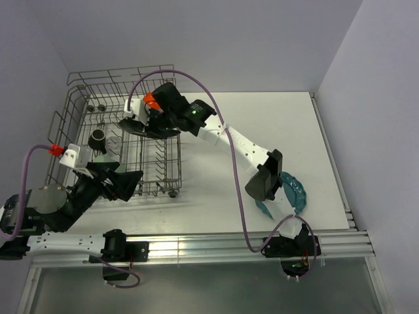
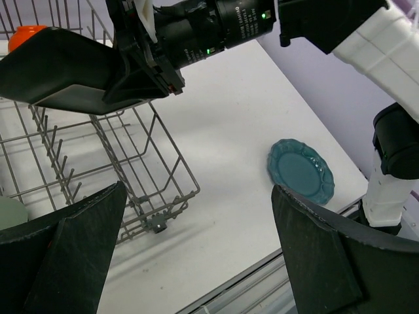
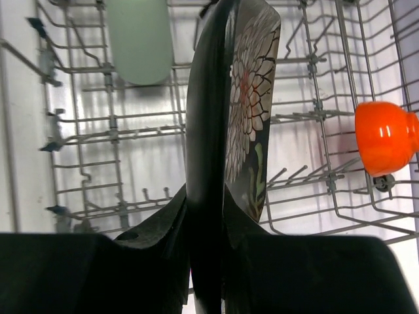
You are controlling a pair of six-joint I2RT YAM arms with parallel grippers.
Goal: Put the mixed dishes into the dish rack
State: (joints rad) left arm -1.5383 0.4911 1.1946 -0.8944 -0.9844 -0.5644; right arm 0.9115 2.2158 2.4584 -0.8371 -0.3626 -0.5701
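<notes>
Dish rack [image 1: 108, 77]: grey wire basket with upright tines, raised sides and small wheels. It sits at 10 o'clock on the smooth white table [image 1: 275, 131].

Right gripper [image 3: 206, 196] is over the rack interior, jaws pinching the black square flowered plate [image 3: 252, 98] by its lower edge. The plate is glossy with a white and red flower print, and it sits edge-on in the gap between the two black fingers. In the right wrist view it stands on edge, long axis 6 to 12 o'clock, printed face toward 3 o'clock. Can't tell if it touches the tines.

Left gripper [image 2: 196, 190] is at the rack's near corner, jaws spread wide with nothing between them.

Teal round scalloped plate [image 1: 296, 190] lies flat on the table at 4 o'clock, well apart from the rack and next to the right arm's base.

Orange bowl [image 3: 386, 137], smooth and glossy, is in the rack at 3 o'clock of the held plate.

Pale green cup [image 3: 139, 39], matte, is in the rack at 11 o'clock of it.

Small dark mug [image 1: 97, 137] is in the rack's left part.
</notes>
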